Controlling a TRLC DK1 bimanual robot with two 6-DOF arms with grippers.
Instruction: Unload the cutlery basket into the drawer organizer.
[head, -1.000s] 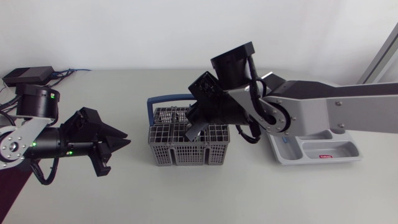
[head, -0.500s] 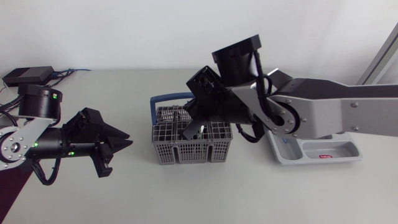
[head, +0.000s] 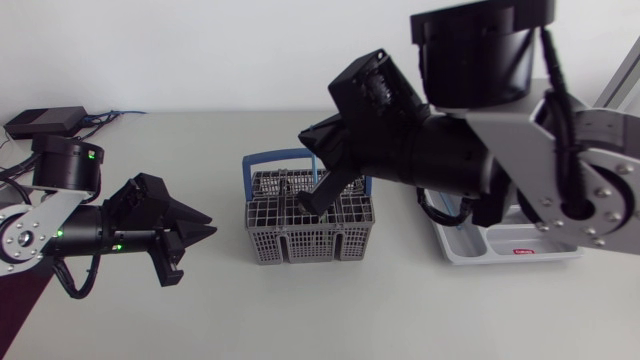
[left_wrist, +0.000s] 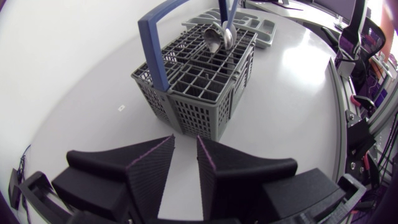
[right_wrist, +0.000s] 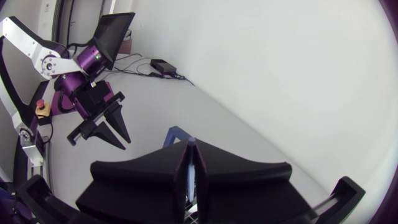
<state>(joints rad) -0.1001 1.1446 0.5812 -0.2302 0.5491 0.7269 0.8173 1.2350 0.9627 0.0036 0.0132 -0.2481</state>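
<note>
Right pincer (head: 315, 200) is clamped on the thin handle of one utensil (left_wrist: 219, 37), over the basket (head: 300, 245). Step in hand, as judged: lifting out. Next: raise it clear of the grid, then carry it to the organizer (head: 480, 258) near the basket. Left pincer (head: 200, 228) is open, empty and well apart. The blue handle (left_wrist: 155, 43) stands near the lift path.

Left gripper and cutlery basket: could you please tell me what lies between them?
Only bare table lies between left gripper and basket, as the left wrist view shows.
</note>
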